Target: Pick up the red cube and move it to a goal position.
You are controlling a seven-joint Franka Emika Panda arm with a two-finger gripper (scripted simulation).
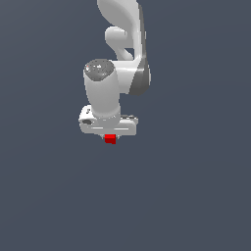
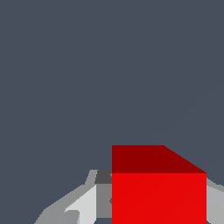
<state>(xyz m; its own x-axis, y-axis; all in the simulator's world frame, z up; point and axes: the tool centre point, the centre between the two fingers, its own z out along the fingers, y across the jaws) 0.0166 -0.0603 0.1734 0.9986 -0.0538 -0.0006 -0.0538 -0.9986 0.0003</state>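
The red cube point(image 1: 110, 138) is a tiny bright red block that shows just under the white hand of my arm in the exterior view. The hand hides my fingers there. In the wrist view the red cube point(image 2: 158, 192) looms large between my two grey-white fingers point(image 2: 83, 205), one on each side of it. My gripper point(image 2: 153, 205) is shut on the cube. The surface below is plain dark grey, and I cannot tell how high the cube is above it.
The white arm point(image 1: 122, 54) reaches down from the top of the exterior view. A plain dark grey floor point(image 1: 196, 196) fills the rest of both views. No goal marker shows.
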